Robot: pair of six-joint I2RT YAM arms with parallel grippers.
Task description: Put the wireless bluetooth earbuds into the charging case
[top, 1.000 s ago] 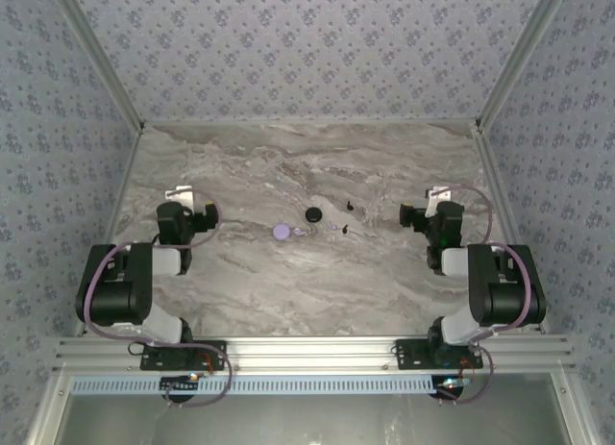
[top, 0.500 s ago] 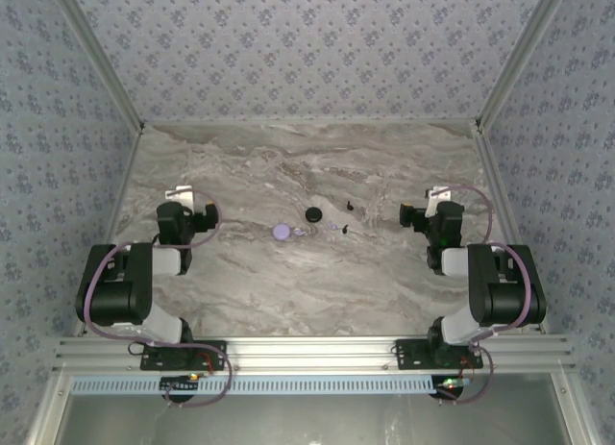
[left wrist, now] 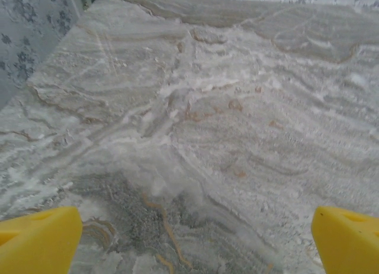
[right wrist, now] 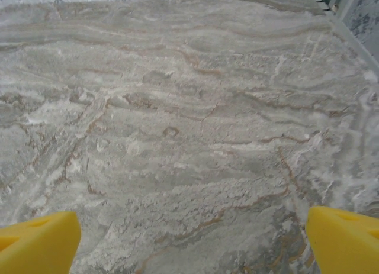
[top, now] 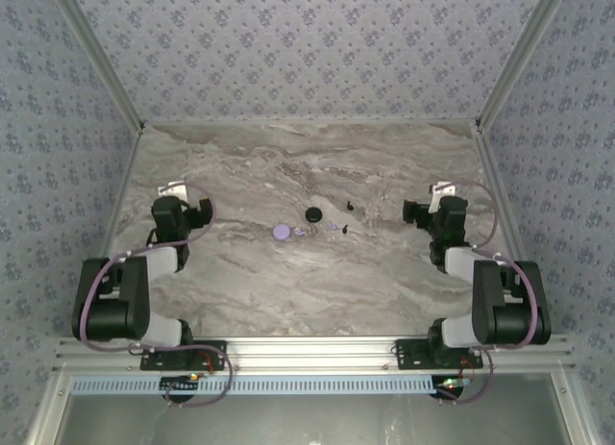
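Observation:
The charging case (top: 282, 231), a small round lavender puck, lies near the middle of the marble table. To its right are two wireless bluetooth earbuds, one tiny dark bit (top: 349, 206) and one with a pale part (top: 336, 228). My left gripper (top: 174, 191) hangs over the table's left side, well left of the case. My right gripper (top: 442, 192) hangs over the right side, away from the earbuds. In the left wrist view the gripper (left wrist: 195, 244) is open, yellow fingertips (left wrist: 38, 241) wide apart over bare marble. The right wrist view shows the gripper (right wrist: 192, 244) open the same way.
A black round object (top: 312, 214) sits just behind and right of the case, and a tiny bit (top: 304, 233) lies beside the case. Patterned walls close in the table (top: 288, 291) at the back and both sides, with metal posts at the corners.
Both arms have shifted slightly outward and their elbows have dropped a little. The case, earbuds and black object have not moved. Both grippers stay open.

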